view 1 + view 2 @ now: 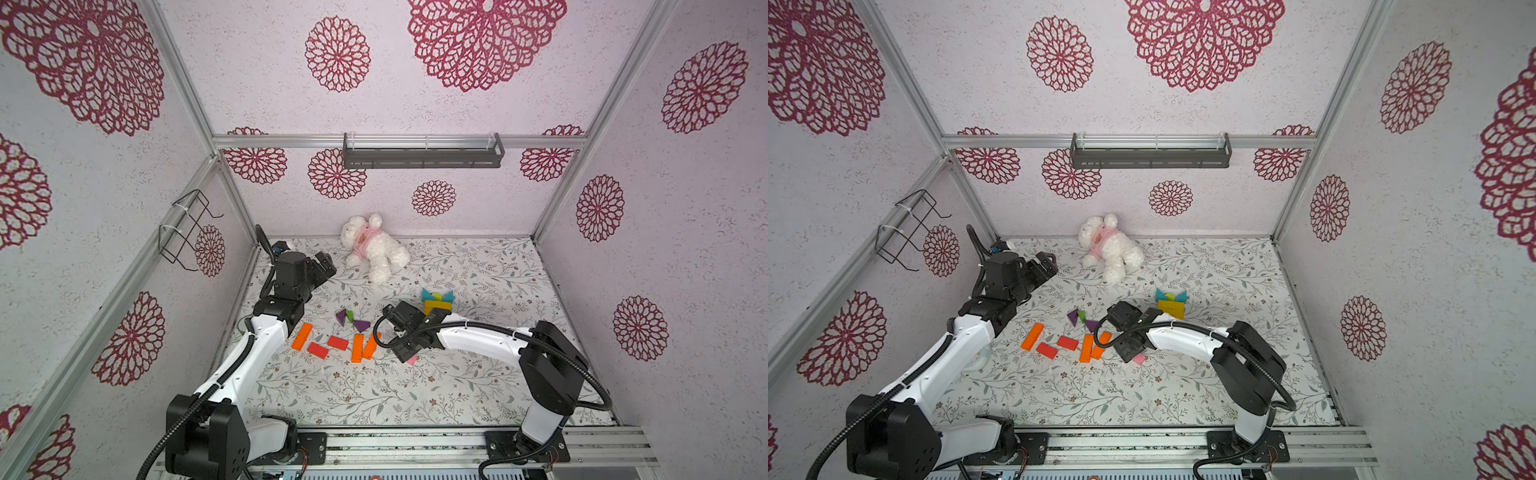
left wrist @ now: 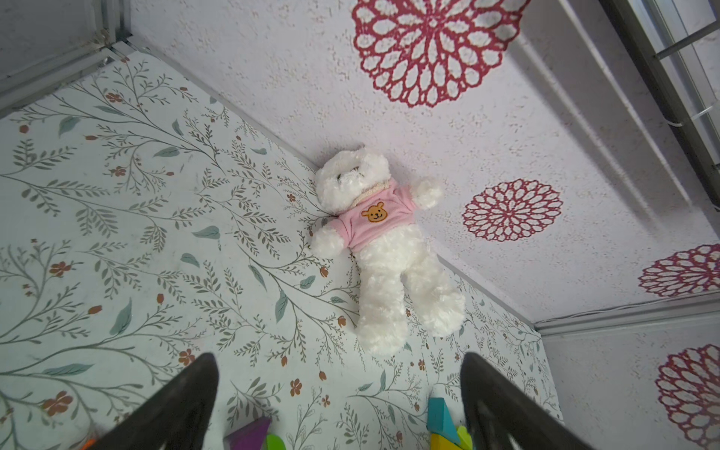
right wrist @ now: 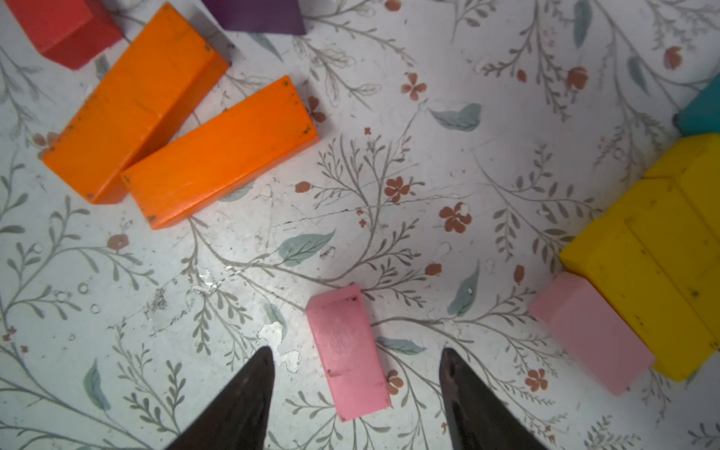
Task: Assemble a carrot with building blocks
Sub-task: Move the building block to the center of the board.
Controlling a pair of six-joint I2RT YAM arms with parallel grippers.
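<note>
1. Now, the pink bar [image 3: 348,350] lies flat on the counter [image 1: 374,395]. My right tool [image 3: 356,350] hangs directly over it with a finger on either side and a gap at both, so it is released and grips nothing.
2. I judge the step in hand to be picking up this pink bar. Part of a carrot shape can be read among the blocks already, so the build looks under way. Next I should lower, turn my wrist square to the bar, which lies slightly askew between my fingers [image 3: 241,401], and close on its long sides.
3. Nearest the pink bar are two orange bars [image 3: 220,152], touching at one end in a V. They lie clear of it and should not catch a finger.
4. On the pink bar's opposite side, a second pink bar [image 3: 592,331] presses against the yellow blocks [image 3: 662,249], with teal triangles [image 1: 428,295] past those.
5. Beyond the orange pair from the pink bar lie two red bars [image 1: 338,343], a third orange bar [image 1: 302,336] and purple triangles [image 1: 361,325].
6. Well away from the pink bar, my left tool [image 2: 338,356] is raised, spread wide and empty. It faces the plush bear [image 1: 372,247], and neither one blocks me.
</note>
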